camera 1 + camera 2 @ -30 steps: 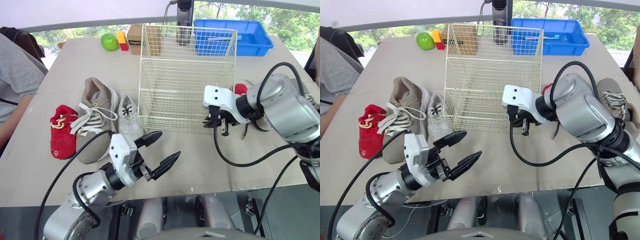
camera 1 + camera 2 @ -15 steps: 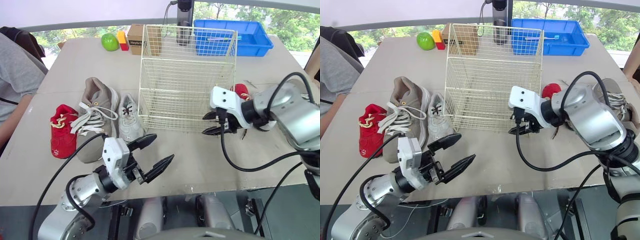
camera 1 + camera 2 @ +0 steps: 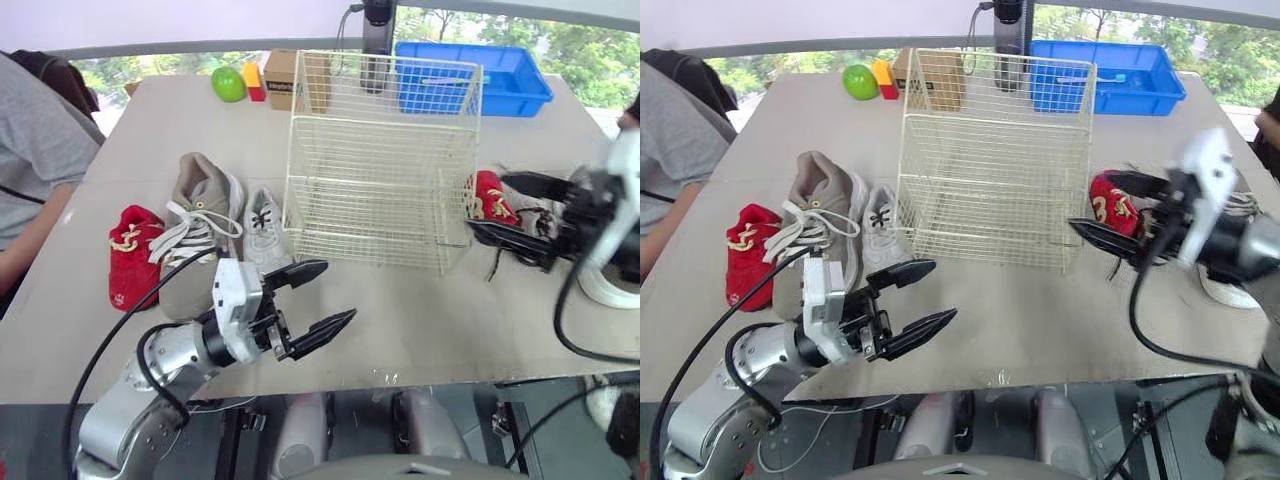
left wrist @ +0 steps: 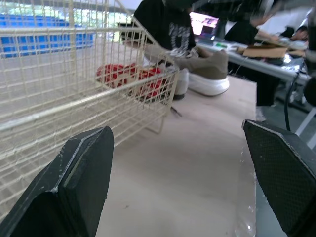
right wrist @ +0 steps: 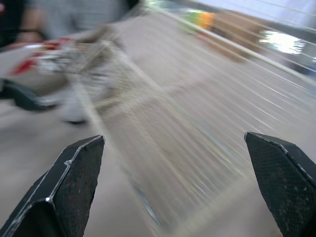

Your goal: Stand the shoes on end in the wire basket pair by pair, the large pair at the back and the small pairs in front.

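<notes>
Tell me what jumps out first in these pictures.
An empty wire basket stands in the middle of the table. Left of it lie three shoes: a red shoe, a big tan sneaker and a small white shoe. The left pincer hangs open near the table's front edge.

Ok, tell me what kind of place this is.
Probably a robot test lab: a table staged with shoes and a wire basket, a person alongside, and other desks behind.
</notes>
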Robot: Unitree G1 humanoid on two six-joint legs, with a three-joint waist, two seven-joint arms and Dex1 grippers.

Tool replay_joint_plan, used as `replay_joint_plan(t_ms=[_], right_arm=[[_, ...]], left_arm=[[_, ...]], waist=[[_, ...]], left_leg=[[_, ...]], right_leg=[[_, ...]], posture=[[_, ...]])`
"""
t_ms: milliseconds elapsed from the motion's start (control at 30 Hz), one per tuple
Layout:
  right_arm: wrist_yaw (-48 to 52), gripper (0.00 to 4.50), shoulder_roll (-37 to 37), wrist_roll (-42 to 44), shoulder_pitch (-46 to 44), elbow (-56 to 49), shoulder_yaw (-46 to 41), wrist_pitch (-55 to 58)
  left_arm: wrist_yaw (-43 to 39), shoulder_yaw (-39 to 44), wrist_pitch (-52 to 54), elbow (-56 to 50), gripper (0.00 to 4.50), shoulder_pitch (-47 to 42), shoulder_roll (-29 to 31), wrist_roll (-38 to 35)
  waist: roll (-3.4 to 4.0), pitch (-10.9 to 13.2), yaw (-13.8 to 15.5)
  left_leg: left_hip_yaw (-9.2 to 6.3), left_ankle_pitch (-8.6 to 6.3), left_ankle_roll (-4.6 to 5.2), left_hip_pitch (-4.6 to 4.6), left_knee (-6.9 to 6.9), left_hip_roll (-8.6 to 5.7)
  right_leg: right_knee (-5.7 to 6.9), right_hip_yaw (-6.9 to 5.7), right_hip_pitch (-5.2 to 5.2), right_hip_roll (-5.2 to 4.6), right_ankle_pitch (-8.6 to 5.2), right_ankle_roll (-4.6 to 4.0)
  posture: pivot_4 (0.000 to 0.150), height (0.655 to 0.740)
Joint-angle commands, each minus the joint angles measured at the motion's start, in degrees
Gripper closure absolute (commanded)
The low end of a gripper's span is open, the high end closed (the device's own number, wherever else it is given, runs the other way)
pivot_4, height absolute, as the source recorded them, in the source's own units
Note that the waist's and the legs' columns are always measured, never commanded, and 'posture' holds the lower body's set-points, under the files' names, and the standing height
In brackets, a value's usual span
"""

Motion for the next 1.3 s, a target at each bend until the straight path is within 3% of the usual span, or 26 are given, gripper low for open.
replay_joint_plan(t_ms=[33, 267, 433, 733, 1000, 1100, 1300], right_arm=[[-3.3, 0.09, -1.9, 0.9, 3.0, 1.8, -10.7, 2.2], [-10.8, 0.09, -8.4, -7.7, 15.7, 6.6, -12.4, -3.8], [-20.2, 0.09, -3.6, -12.5, 19.2, 5.7, -10.5, -3.8], [-26.1, 0.09, 2.5, -11.5, 18.2, 8.3, -9.9, -5.5], [-31.1, 0.09, 3.4, -12.7, 10.2, 25.7, -4.7, -8.9], [-30.3, 0.93, 2.7, -11.6, 9.9, 29.0, -5.0, -10.2], [-28.7, 3.02, 2.4, -10.3, 12.7, 29.3, -4.2, -12.8]], left_arm=[[-2.8, -0.9, 0.9, 1.6, 0.00, -2.9, 0.5, -2.1], [-6.8, -3.7, 1.2, 5.8, 0.00, -8.1, -0.3, -1.4], [-7.5, -5.4, 2.6, 8.2, 0.00, -12.6, -1.9, -2.6], [-7.0, -6.2, 4.0, 7.3, 0.00, -15.7, -2.8, -2.8], [-2.7, -4.1, 6.3, 0.7, 0.00, -16.7, -3.9, -8.0], [-0.8, -3.3, 7.9, -2.9, 0.00, -16.7, -3.0, -11.1], [3.6, -4.2, 11.2, -2.4, 0.00, -22.1, -3.3, -13.6]], waist=[[0.02, 0.0, -0.1], [0.11, -0.1, -0.6], [0.08, -0.1, -0.3], [0.13, -0.1, -0.3], [0.10, -0.1, -0.9], [0.10, -0.2, -1.0], [-0.19, -0.4, -1.0]], left_leg=[[0.01, 0.00, 0.00, 0.00, 0.00, 0.00], [-0.01, 0.01, 0.01, 0.08, 0.01, 0.01], [-0.02, 0.01, 0.01, 0.05, 0.02, 0.01], [-0.07, 0.01, 0.01, 0.06, 0.03, 0.01], [-0.07, 0.01, 0.02, 0.06, 0.04, 0.00], [-0.08, 0.01, 0.02, 0.04, 0.03, 0.01], [-0.08, 0.02, 0.03, 0.12, 0.19, -0.02]], right_leg=[[0.00, 0.02, 0.00, 0.01, 0.00, 0.00], [0.02, 0.16, 0.02, 0.09, 0.01, -0.02], [0.02, 0.15, 0.02, 0.12, 0.00, 0.00], [0.02, 0.21, 0.02, 0.13, 0.01, 0.00], [0.02, 0.32, 0.02, 0.14, 0.02, 0.01], [0.02, 0.31, 0.02, 0.15, 0.04, 0.06], [0.02, 0.31, 0.23, 0.27, 0.01, 0.02]], posture=[[0.150, 0.7400], [0.150, 0.7400], [0.150, 0.7400], [0.150, 0.7400], [0.150, 0.7400], [0.150, 0.7400], [0.150, 0.7400]])
